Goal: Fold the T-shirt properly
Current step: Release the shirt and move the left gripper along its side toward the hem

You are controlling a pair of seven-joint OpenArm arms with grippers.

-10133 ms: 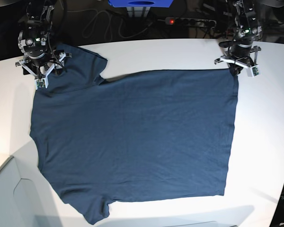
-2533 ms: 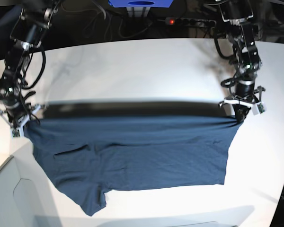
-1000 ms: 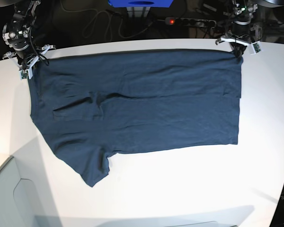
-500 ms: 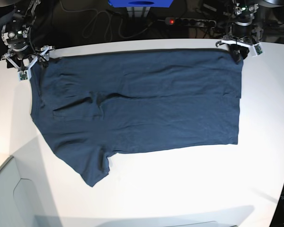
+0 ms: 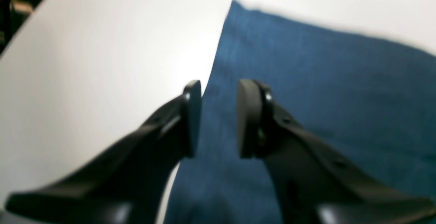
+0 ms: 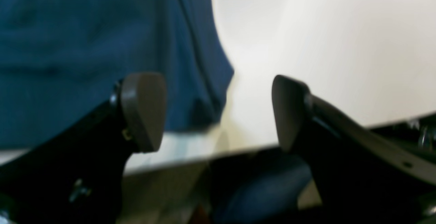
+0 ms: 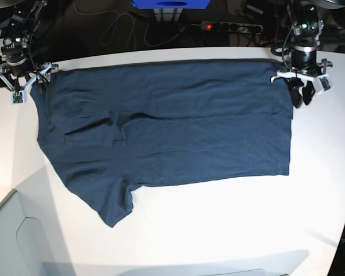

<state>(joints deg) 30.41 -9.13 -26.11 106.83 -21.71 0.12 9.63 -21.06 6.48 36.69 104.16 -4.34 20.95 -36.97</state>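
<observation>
We see the dark navy-blue cotton T-shirt (image 7: 167,126) lying folded on the white table (image 7: 218,230). The left gripper (image 5: 218,118) is partly open above the shirt's edge and holds nothing. The right gripper (image 6: 218,111) is wide open beside the shirt's corner, also empty.

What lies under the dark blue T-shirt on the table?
Around the T-shirt only the white table shows, so it lies on that. Its upper part looks folded over itself; anything beneath the cloth is covered and cannot be seen.

Both arms hover with jaws parted, left gripper (image 5: 215,118) narrower than right gripper (image 6: 218,111).
</observation>
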